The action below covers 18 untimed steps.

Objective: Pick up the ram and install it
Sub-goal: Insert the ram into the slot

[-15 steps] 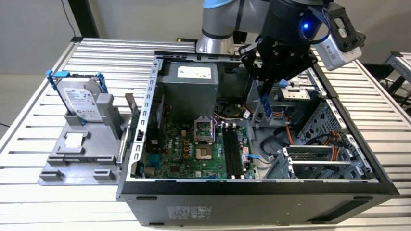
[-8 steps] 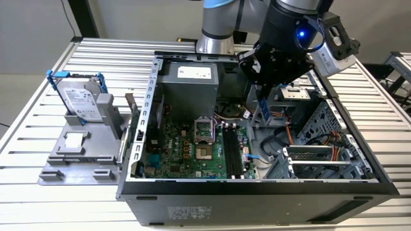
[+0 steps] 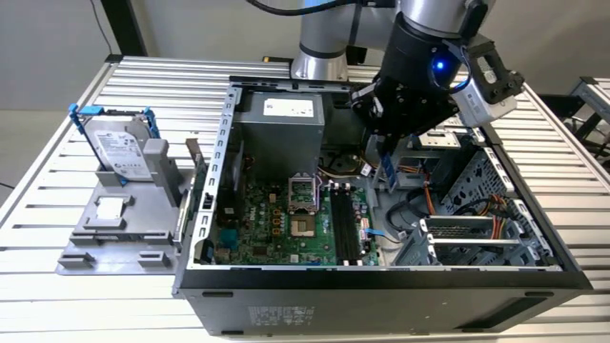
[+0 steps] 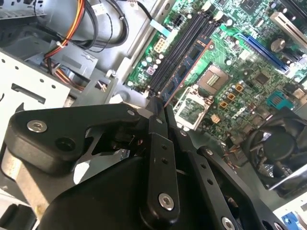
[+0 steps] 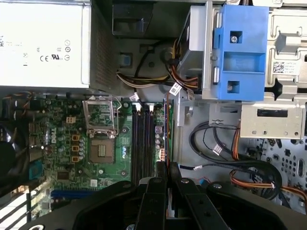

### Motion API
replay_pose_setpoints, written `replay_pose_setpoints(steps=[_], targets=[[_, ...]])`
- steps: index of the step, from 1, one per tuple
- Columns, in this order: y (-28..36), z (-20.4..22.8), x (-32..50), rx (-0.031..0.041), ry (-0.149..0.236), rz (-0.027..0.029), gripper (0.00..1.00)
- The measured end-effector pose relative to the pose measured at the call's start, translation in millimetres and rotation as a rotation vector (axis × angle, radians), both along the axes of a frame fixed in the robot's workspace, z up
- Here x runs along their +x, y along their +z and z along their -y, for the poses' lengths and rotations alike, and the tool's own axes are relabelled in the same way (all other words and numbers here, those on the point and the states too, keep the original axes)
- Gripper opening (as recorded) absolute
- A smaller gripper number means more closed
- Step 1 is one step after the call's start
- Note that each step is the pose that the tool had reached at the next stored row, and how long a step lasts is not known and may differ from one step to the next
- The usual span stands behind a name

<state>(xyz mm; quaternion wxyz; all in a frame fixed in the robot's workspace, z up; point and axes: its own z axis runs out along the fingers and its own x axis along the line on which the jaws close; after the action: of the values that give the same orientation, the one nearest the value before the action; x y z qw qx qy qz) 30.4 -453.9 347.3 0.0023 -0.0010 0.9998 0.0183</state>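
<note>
**Hovering over the motherboard (image 3: 286, 225) with the ram (image 3: 389, 173) clamped tight**

The gripper (image 3: 386, 157) is hanging inside the open computer case (image 3: 381, 293), and its jaws are pressing narrow on the ram, pinching the stick by one end. In the second wrist view the black fingers (image 4: 160, 158) are holding the stick well above the board, and the ram (image 4: 187, 69) is stretching out from the gripper (image 4: 159, 108), edge on, dark blue with a reddish rim.

In the first wrist view the ram (image 5: 167, 134) is showing as one thin line running out from the gripper (image 5: 168, 175). It is lying parallel to the long black memory slots (image 5: 143, 143) and just beside them, on the side toward the metal drive cage (image 5: 273, 120). The slots are sitting bare, so the stick is not yet seated in any of them.

The CPU socket (image 5: 100, 124) is lying on the slots' other side, and the grey power supply (image 5: 43, 43) is sitting beyond it. A blue plastic bracket (image 5: 240, 52) is standing on the cage side, with orange cables (image 5: 249, 181) curling near it.

Out at the exterior view's left, well apart from the gripper, a silver hard drive (image 3: 122, 146) in a blue bracket is leaning on a grey stand (image 3: 119, 232) on the slatted metal table (image 3: 57, 300).
</note>
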Motion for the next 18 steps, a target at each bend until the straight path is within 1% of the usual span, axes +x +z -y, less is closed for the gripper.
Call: replay_pose_setpoints(steps=[4,15,18], targets=[[-7.4,0.0,0.0,0.0,-0.009,0.0,0.0],[-27.3,0.0,-0.2,0.0,-0.058,0.0,0.0],[-32.8,0.0,-0.4,0.0,-0.062,0.0,0.0]])
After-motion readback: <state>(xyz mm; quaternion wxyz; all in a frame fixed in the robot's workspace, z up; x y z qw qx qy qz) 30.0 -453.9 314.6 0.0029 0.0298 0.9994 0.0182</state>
